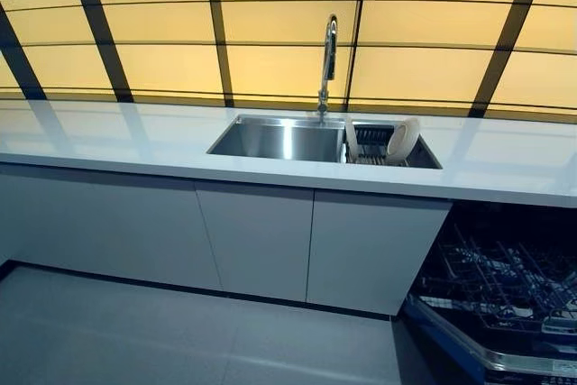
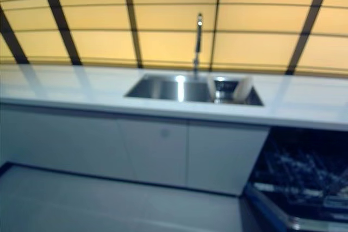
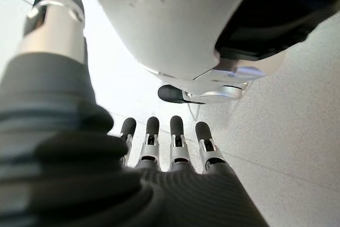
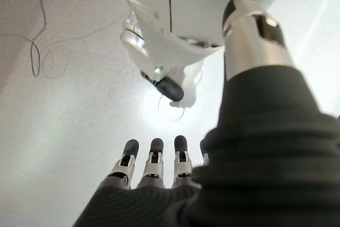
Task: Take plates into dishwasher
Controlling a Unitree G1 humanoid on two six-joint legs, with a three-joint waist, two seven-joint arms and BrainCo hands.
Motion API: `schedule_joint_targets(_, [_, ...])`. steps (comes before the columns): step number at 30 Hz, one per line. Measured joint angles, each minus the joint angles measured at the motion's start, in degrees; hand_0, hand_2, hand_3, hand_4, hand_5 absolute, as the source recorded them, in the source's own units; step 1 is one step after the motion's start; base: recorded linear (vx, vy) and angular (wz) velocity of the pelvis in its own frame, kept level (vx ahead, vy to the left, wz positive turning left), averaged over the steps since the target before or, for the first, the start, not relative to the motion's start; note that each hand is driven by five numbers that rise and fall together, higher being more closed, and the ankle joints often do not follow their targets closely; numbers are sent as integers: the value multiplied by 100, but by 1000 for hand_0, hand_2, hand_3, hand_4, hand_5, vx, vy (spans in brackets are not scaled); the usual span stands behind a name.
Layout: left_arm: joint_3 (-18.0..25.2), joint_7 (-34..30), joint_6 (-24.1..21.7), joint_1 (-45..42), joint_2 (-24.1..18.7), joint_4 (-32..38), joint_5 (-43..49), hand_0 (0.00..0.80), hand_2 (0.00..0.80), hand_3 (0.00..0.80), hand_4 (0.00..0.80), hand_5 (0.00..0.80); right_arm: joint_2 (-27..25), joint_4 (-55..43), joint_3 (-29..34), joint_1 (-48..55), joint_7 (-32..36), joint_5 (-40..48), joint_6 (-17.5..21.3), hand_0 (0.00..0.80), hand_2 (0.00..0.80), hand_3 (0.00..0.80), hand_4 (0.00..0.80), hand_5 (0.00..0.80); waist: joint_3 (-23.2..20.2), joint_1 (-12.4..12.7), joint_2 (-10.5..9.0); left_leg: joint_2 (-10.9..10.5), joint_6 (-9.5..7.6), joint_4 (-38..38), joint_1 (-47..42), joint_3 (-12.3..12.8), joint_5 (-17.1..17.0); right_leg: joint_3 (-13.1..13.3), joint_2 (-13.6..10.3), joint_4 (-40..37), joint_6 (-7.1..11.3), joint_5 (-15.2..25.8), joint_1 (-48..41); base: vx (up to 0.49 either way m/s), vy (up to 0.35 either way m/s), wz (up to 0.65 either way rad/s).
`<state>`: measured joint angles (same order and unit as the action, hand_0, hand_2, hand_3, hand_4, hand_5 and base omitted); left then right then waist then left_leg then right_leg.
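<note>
Two white plates (image 1: pixel 403 140) stand on edge in a dish rack in the right part of a steel sink (image 1: pixel 275 140). At the lower right the dishwasher (image 1: pixel 501 279) is open, its dark wire rack pulled out over the lowered door. Neither hand shows in the eye views. The left hand (image 3: pixel 178 144) appears only in the left wrist view, hanging over the pale floor with straight fingers and holding nothing. In its own wrist view the right hand (image 4: pixel 154 160) hangs the same way, open and holding nothing.
A tall chrome faucet (image 1: pixel 329 60) rises behind the sink. A long white countertop (image 1: pixel 108 137) runs across the view over plain white cabinet doors (image 1: pixel 257 241). Yellow wall panels with dark strips stand behind. Grey floor lies in front.
</note>
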<state>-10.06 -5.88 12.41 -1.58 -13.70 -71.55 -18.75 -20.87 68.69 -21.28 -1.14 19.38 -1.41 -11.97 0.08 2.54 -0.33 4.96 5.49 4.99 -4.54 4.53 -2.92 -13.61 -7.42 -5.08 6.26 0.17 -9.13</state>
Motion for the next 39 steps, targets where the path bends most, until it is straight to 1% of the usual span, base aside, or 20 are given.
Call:
schedule_joint_targets(2, [1, -1, 84, -4, -52, 76, 2, 0, 0, 0, 0, 0, -147, -646, -173, -25, 616, -11, 132, 0, 0, 0, 0, 0, 4, 5, -66, 14, 15, -1, -2, -24, -10, -23, 20, 3, -7, -4, -23, -32, -85, 5])
schedule_joint_targets(6, [0, -42, 265, -53, -264, 510, 57, 0, 0, 0, 0, 0, -741, -4067, -435, -306, 2051, 642, -104, 0, 0, 0, 0, 0, 34, -10, -106, 62, 38, 14, 26, -155, -43, -116, 47, 2, -21, -20, -55, -74, -125, 13])
schedule_joint_targets(8, [3, -48, 283, -45, -388, 543, 121, 0, 0, 0, 0, 0, -1215, -5603, -509, -563, 2366, 1377, -218, 0, 0, 0, 0, 0, 71, -18, -97, 52, 43, 9, 19, -165, -55, -116, 57, 23, -31, -20, -56, -21, -96, 10])
schedule_joint_targets(11, [75, 33, 305, -134, -553, 472, 178, 0, 0, 0, 0, 0, -1468, -6815, -239, -1264, 2427, 2528, -518, 0, 0, 0, 0, 0, 112, -23, -131, 94, 67, -19, 15, -183, -81, -100, 84, 27, -42, -36, -51, 36, -127, 2])
schedule_joint_targets(14, [265, 180, 309, -169, -566, 227, 173, 0, 0, 0, 0, 0, -1459, -6826, 4, -1947, 2353, 3190, -551, 0, 0, 0, 0, 0, 155, -17, -154, 130, 117, -76, 5, -154, -89, -23, 147, 35, -78, -58, -38, 74, -172, -11])
schedule_joint_targets(15, [577, 208, 209, -227, -622, 137, 166, 0, 0, 0, 0, 0, -1292, -6582, 5, -2366, 2227, 3486, -653, 0, 0, 0, 0, 0, 300, 122, -261, 270, 354, -688, 247, -228, 41, -24, 291, 580, -302, -366, 260, 146, -123, -58])
schedule_joint_targets(16, [858, 211, 146, -200, -769, 26, 170, 0, 0, 0, 0, 0, -1143, -6500, 13, -2754, 2021, 3682, -751, 0, 0, 0, 0, 0, 530, 294, -480, 241, 445, -1816, 740, -210, 91, 163, 286, 997, -528, -573, 530, 222, -76, -64])
schedule_joint_targets(18, [897, 171, 173, -254, -825, -184, 176, 0, 0, 0, 0, 0, -1114, -6526, 142, -2950, 1688, 4001, -746, 0, 0, 0, 0, 0, 618, 446, -571, 232, 428, -3329, 1514, -344, -51, 256, 292, 799, -671, -531, 244, 439, 48, -26])
schedule_joint_targets(20, [779, 86, 141, -378, -771, -215, 173, 0, 0, 0, 0, 0, -1087, -6378, 264, -3015, 1353, 4174, -666, 0, 0, 0, 0, 0, 654, 625, -455, 125, 587, -2651, 1546, -295, 65, 347, 327, 736, -701, -537, 128, 597, 92, -13])
schedule_joint_targets(21, [775, 26, 89, -375, -683, -282, 174, 0, 0, 0, 0, 0, -1147, -6273, 289, -3145, 1134, 4268, -618, 0, 0, 0, 0, 0, 763, 692, -235, 168, 581, -2056, 1589, 0, 19, 366, 435, 703, -727, -531, 93, 583, 92, -9])
schedule_joint_targets(23, [769, -76, -8, -313, -589, -443, 177, 0, 0, 0, 0, 0, -1233, -6183, 344, -3308, 849, 4392, -610, 0, 0, 0, 0, 0, 968, 790, 45, 76, 572, -1034, 1645, -8, -1, 467, 586, 614, -791, -509, 19, 491, 105, -19])
schedule_joint_targets(25, [783, -124, -50, -333, -588, -467, 179, 0, 0, 0, 0, 0, -1337, -6119, 350, -3331, 727, 4518, -611, 0, 0, 0, 0, 0, 1041, 1000, 174, -19, 519, -569, 1698, -80, -39, 732, 655, 555, -817, -493, 5, 400, 172, -52])
schedule_joint_targets(27, [799, -154, -41, -301, -643, -518, 229, 0, 0, 0, 0, 0, -1353, -5734, 375, -3498, 613, 4828, -572, 0, 0, 0, 0, 0, 1032, 1170, 161, -66, 225, -784, 1608, -109, -182, 941, 576, 462, -740, -540, -198, 397, 201, -58])
schedule_joint_targets(29, [904, -195, -41, -258, -723, -514, 241, 0, 0, 0, 0, 0, -1360, -5704, 598, -3383, 503, 4951, -548, 0, 0, 0, 0, 0, 925, 1070, -33, -54, 162, -1474, 1581, -22, -221, 912, 357, 295, -547, -662, -478, 365, 151, -37])
schedule_joint_targets(30, [906, -217, -45, -296, -767, -449, 292, 0, 0, 0, 0, 0, -1429, -5705, 651, -3329, 445, 5002, -533, 0, 0, 0, 0, 0, 722, 1067, -92, 2, 14, -1294, 1387, 30, -294, 873, 225, 246, -359, -768, -565, 344, 144, -23])
schedule_joint_targets(31, [895, -216, -36, -218, -815, -447, 368, 0, 0, 0, 0, 0, -1438, -5661, 742, -3279, 396, 5074, -497, 0, 0, 0, 0, 0, 675, 1021, -240, -121, -386, -1276, 1365, 211, -231, 809, 68, 243, -311, -818, -650, 318, 138, -26])
schedule_joint_targets(32, [837, -212, -45, -162, -915, -354, 450, 0, 0, 0, 0, 0, -1429, -5505, 828, -3259, 317, 5162, -453, 0, 0, 0, 0, 0, 597, 968, -460, -262, -503, -1305, 1288, 425, -122, 680, -174, 383, -235, -848, -631, 260, 144, 1])
schedule_joint_targets(33, [812, -212, -62, 39, -1038, -260, 449, 0, 0, 0, 0, 0, -1441, -5320, 1011, -3256, 232, 5194, -445, 0, 0, 0, 0, 0, 533, 927, -565, -382, -603, -1490, 1343, 431, 57, 636, -300, 484, -180, -841, -691, 259, 167, -5])
schedule_joint_targets(35, [779, -265, -53, 445, -1135, -260, 447, 0, 0, 0, 0, 0, -1579, -4969, 1269, -3361, 155, 5419, -429, 0, 0, 0, 0, 0, 506, 925, -612, -476, -689, -1748, 1458, 466, 298, 632, -489, 576, -148, -625, -773, 257, 177, 4])
schedule_joint_targets(39, [780, -338, -38, 953, -1269, -325, 450, 0, 0, 0, 0, 0, -1920, -3935, 1617, -3820, -68, 5672, -399, 0, 0, 0, 0, 0, 506, 950, -557, -633, -851, -2101, 1593, 548, 697, 504, -898, 1030, 281, -470, -887, 249, 168, -2])
